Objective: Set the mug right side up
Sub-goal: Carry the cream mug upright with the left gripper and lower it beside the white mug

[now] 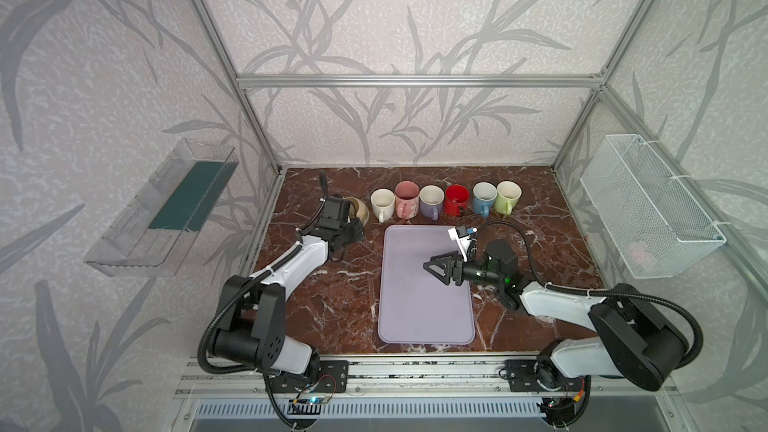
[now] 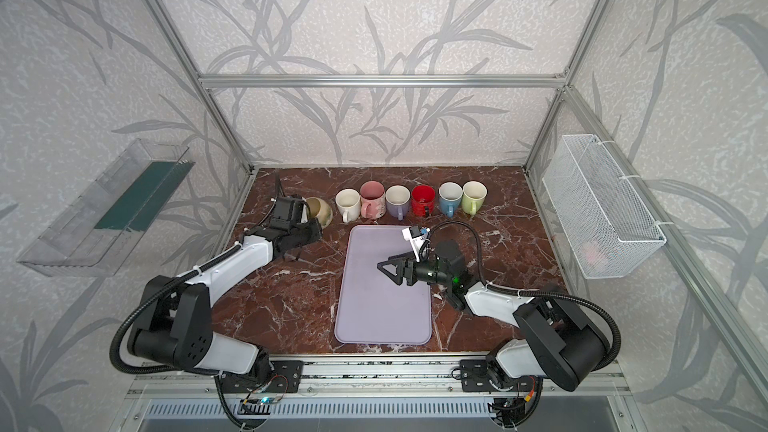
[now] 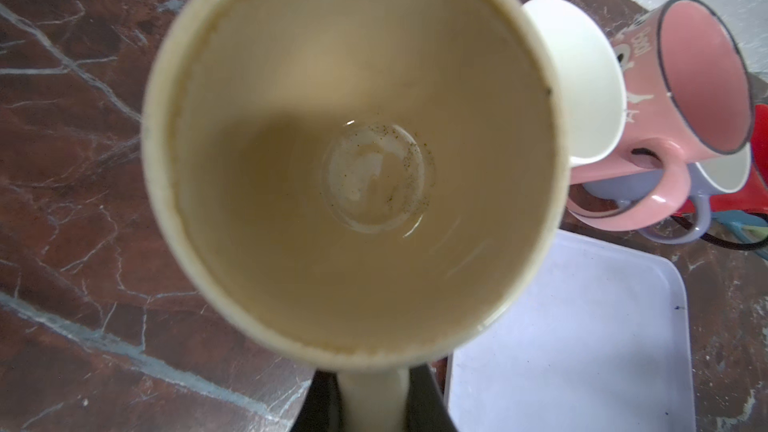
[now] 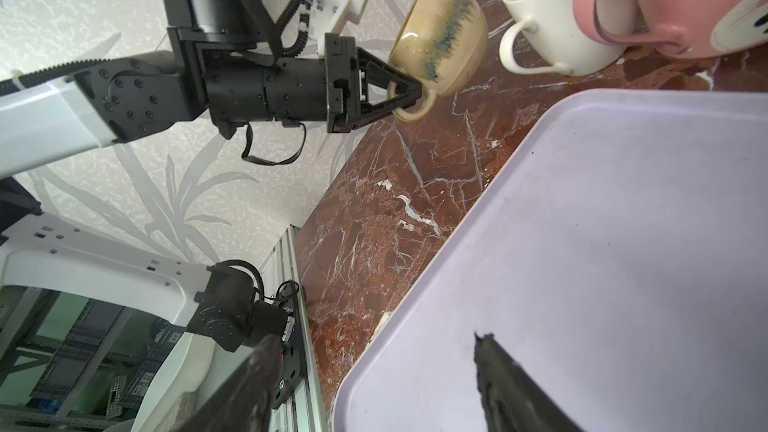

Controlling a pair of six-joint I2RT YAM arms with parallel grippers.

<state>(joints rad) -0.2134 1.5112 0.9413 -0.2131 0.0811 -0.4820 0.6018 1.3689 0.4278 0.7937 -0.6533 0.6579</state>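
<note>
Seemingly mid-turn: pinched beige mug [image 4: 444, 41] by its handle in left tool [image 4: 415, 93], tilted, at ten o'clock on desk [image 4: 395, 222]. Hung right tool [image 1: 434, 270] spread over tray [image 1: 415, 317]. Called next for rolling upright, then setting down.

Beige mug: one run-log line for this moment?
beige mug tilted | left gripper shut on its handle | right gripper open above tray | not yet upright

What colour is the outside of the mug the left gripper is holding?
The mug is beige with a streaky blue-green patch, clearest in the right wrist view.
</note>
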